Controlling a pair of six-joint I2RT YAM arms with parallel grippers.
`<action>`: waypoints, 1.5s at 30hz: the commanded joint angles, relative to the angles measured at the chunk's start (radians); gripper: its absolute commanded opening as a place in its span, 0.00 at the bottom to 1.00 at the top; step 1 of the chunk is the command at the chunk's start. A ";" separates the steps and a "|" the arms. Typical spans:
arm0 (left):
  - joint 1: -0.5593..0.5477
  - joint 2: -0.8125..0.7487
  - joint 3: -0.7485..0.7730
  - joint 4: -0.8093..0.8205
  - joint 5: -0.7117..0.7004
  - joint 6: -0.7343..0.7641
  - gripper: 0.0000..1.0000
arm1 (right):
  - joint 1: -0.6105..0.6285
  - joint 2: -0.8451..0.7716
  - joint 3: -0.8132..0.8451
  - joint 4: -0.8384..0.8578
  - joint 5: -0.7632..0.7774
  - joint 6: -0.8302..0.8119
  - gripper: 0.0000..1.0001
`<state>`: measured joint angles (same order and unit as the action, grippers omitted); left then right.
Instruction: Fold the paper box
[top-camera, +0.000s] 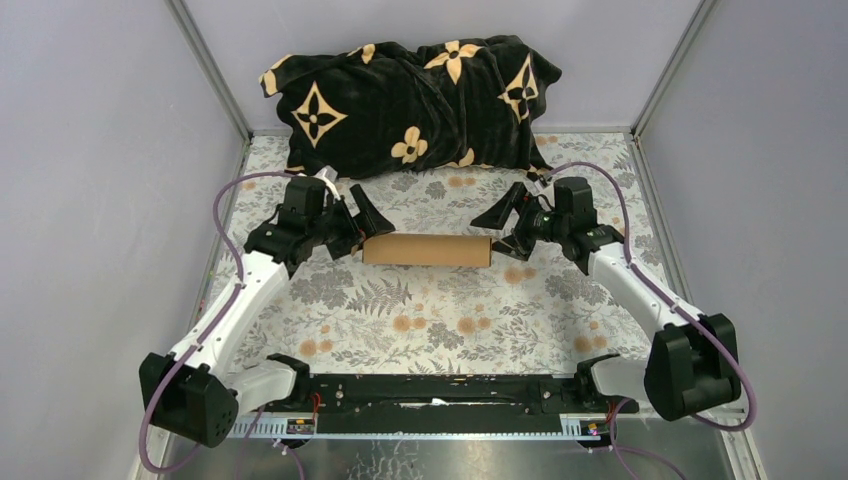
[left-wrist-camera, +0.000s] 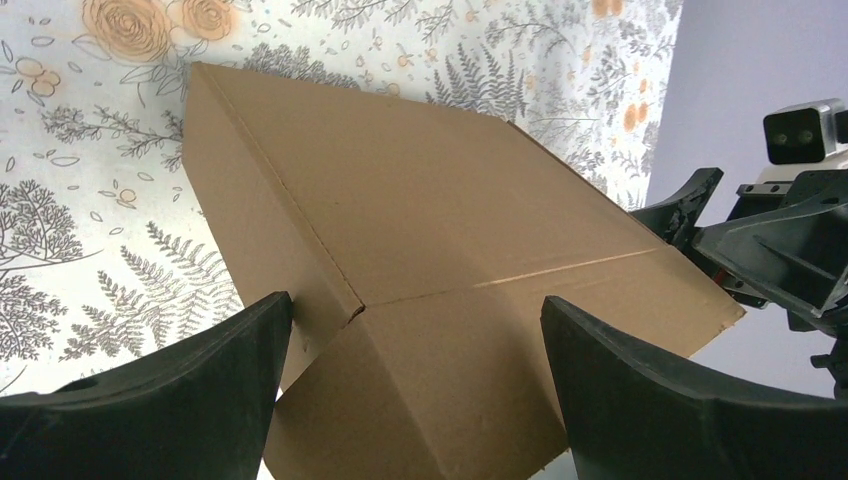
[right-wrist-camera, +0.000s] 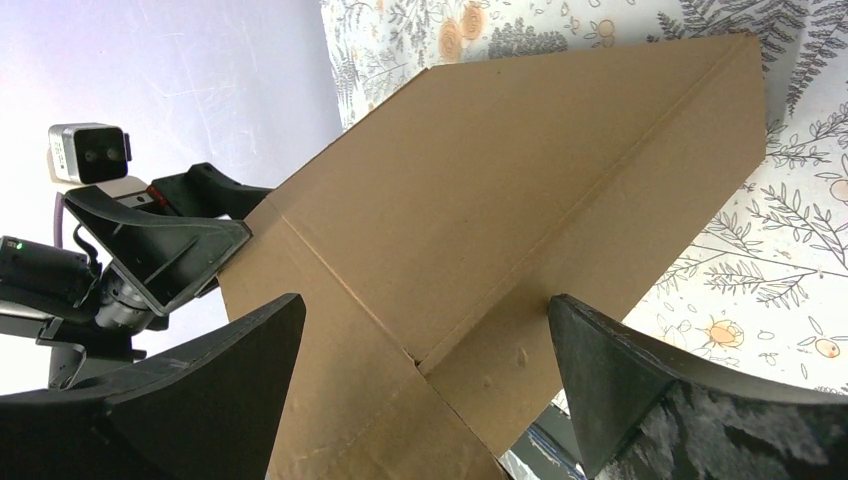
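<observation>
The paper box (top-camera: 427, 250) is a plain brown cardboard box standing upright across the middle of the floral table. My left gripper (top-camera: 358, 232) is at its left end and my right gripper (top-camera: 505, 230) at its right end. Both stand open wide. In the left wrist view the box (left-wrist-camera: 430, 220) fills the space ahead, and its near end lies between the spread fingers of the left gripper (left-wrist-camera: 416, 303). The right wrist view shows the same from the other end: the box (right-wrist-camera: 520, 170) with a corner of creases between the fingers of the right gripper (right-wrist-camera: 425, 300).
A black cushion with tan flower shapes (top-camera: 410, 100) lies at the back of the table against the wall. Grey walls close in the table on the left, right and back. The floral table cover (top-camera: 420, 320) spreads between the box and the arm bases.
</observation>
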<state>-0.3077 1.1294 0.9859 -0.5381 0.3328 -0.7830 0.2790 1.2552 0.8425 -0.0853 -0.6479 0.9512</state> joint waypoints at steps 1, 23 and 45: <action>-0.019 0.029 0.033 0.017 0.144 -0.035 0.99 | 0.025 0.045 0.060 0.058 -0.160 0.063 1.00; -0.009 0.148 0.104 -0.023 0.196 -0.024 0.99 | 0.022 0.190 0.185 0.075 -0.220 0.104 1.00; 0.019 0.194 0.256 -0.150 0.239 -0.116 0.99 | 0.019 0.105 0.130 0.031 -0.221 0.216 1.00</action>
<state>-0.2695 1.3083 1.2186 -0.8135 0.3813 -0.8013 0.2539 1.4155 0.9649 -0.0765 -0.6777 1.0637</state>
